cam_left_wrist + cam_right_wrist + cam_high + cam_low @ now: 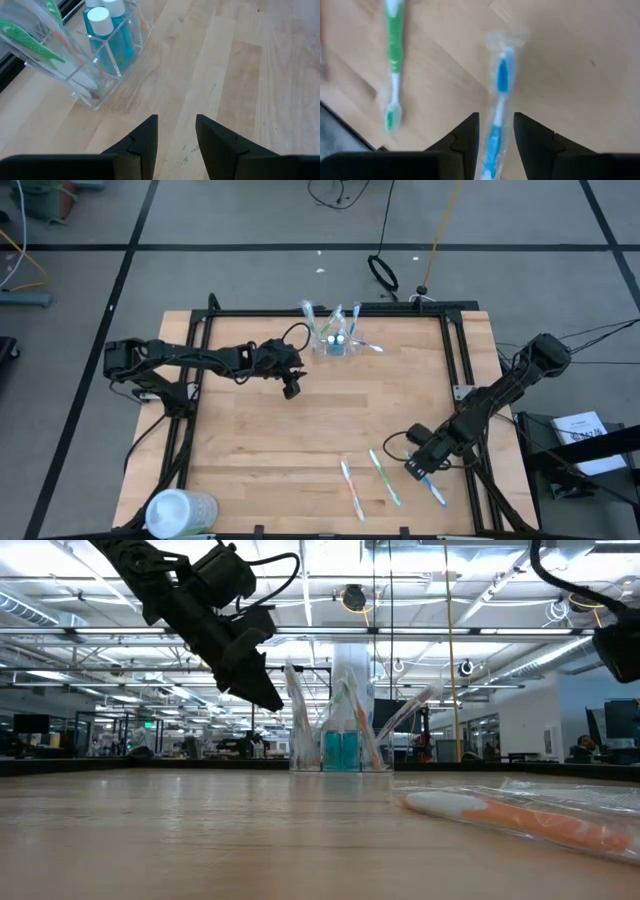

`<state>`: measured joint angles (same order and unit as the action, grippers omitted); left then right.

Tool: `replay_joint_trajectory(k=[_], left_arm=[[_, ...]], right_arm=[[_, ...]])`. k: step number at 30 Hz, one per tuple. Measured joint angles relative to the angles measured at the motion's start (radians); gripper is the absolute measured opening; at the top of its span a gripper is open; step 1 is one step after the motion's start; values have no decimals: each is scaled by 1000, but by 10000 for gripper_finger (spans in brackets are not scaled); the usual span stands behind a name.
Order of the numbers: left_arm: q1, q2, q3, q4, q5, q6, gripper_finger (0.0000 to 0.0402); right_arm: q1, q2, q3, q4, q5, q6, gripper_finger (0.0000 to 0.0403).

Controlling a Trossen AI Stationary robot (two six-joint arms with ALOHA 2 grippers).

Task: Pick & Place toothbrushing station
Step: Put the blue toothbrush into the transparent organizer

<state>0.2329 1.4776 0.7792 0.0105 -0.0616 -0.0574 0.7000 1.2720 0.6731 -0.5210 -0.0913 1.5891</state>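
The clear plastic cup (336, 343) stands at the table's far middle, with several wrapped toothbrushes and small white-capped bottles of blue liquid upright in it. My left gripper (292, 389) hangs open above the bare wood just left of and nearer than the cup (100, 60). Three wrapped toothbrushes lie flat near the front right: an orange-and-white one (351, 488), a green one (385, 477) and a blue one (437, 494). My right gripper (420, 468) points down over the blue toothbrush (502, 80), open, one finger on either side of its handle. No touch shows.
A whitish translucent round container (181, 513) lies at the near left corner. A black frame (455, 355) runs along the table's far, left and right edges. Bare wood fills the middle between the cup and the loose toothbrushes.
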Motion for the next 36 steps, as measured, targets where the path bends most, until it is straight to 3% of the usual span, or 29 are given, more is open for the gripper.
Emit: replay_joint_trajectory(k=[8,17,26,32,36], left_arm=[[0,0,0,-2,0,1,136],[0,0,0,-3,0,1,136],[0,0,0,-3,0,1,136],[1,0,0,0,0,2,136],[1,0,0,0,0,2,136]], right_arm=[[3,27,0,-35,119,-117,132],[3,144,3,29,73,-275,130],[3,131,0,30,131,-396,74],[0,77,-1,117,357,-503,14],[-31,40,-2,275,539,-685,16]])
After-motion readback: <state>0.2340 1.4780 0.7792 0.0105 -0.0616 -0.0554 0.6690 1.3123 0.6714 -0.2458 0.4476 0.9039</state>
